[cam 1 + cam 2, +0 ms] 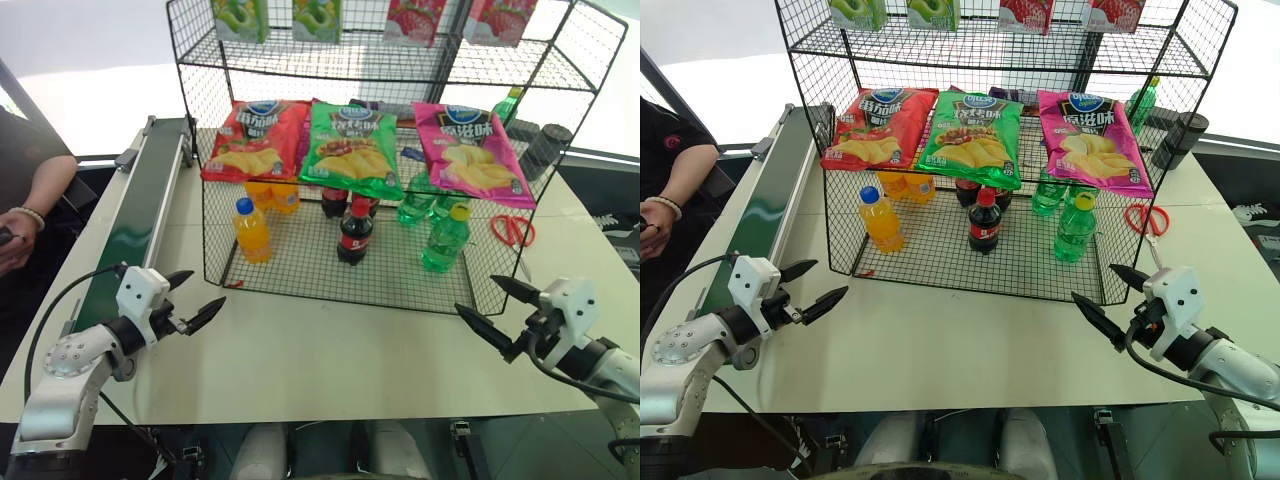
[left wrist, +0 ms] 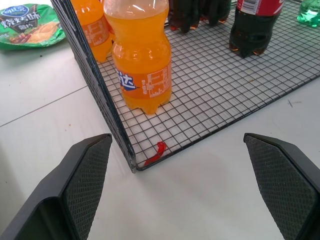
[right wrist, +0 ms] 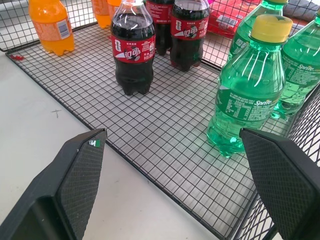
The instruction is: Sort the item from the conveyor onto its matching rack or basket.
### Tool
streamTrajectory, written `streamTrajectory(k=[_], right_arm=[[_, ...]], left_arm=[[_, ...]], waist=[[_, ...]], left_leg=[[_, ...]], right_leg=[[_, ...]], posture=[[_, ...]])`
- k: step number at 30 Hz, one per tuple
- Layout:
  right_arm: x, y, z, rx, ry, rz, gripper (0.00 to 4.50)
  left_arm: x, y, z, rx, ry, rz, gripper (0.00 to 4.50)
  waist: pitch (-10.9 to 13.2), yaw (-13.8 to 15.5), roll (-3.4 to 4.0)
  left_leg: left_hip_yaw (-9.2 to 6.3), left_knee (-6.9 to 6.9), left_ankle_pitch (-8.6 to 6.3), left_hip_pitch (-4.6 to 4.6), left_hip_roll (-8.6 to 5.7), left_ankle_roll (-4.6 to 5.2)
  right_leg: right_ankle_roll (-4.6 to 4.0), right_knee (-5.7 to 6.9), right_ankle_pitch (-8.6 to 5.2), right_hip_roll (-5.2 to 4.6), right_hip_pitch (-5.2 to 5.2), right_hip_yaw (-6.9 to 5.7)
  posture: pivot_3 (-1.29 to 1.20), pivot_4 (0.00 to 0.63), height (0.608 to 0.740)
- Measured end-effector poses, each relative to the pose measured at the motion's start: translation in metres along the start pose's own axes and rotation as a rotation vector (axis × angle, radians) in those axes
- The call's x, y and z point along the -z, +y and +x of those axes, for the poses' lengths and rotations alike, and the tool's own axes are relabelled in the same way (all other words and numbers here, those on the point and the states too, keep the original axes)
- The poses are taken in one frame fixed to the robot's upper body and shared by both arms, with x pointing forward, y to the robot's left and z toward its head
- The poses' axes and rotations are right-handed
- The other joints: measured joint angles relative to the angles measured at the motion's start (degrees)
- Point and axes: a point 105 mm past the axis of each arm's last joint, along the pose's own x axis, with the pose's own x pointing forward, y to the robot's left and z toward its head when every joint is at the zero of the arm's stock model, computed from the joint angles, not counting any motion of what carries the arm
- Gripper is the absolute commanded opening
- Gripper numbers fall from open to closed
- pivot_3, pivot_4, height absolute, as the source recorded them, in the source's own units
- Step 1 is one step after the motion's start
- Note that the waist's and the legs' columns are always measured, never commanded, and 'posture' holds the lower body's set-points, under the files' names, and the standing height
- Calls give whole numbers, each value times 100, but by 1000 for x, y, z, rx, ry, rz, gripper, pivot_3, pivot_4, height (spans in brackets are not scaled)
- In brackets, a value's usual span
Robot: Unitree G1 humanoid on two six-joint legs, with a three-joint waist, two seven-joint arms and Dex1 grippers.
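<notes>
Three kinds of bottle stand on the rack's (image 1: 300, 285) bottom tier: orange juice (image 1: 251, 230) left, cola (image 1: 354, 233) middle, green soda bottles (image 1: 445, 240) right, with chip bags (image 1: 350, 147) on the tier above. We see the conveyor (image 1: 130, 225) at far left bare. Our left gripper (image 1: 195, 300) and right gripper (image 1: 495, 308) hover near the rack's front, jaws wide, holding nothing.

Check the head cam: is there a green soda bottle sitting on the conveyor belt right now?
No, the conveyor belt is bare along its visible length; the green soda bottles stand on the rack bottom tier.

Red scissors (image 1: 512, 230) beside chip bags (image 1: 353, 146)
</notes>
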Motion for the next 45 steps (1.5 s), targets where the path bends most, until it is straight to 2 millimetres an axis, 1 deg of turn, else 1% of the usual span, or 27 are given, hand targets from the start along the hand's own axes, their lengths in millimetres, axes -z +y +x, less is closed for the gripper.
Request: streamTrajectory(k=[34,45], right_arm=[[1,0,1,-5,-12,-9,4415],[7,-2,1,-9,-10,-12,4415]], left_arm=[[-4,3,2,-22,-11,12,4500],[-6,3,5,-18,-19,14,4500]], waist=[[0,0,0],[-1,-1,-1]], left_leg=[[0,0,0,0,0,0],[1,1,0,1,0,0]], right_leg=[[0,0,0,0,1,0],[0,1,0,2,2,0]], posture=[[0,150,729],[0,150,729]])
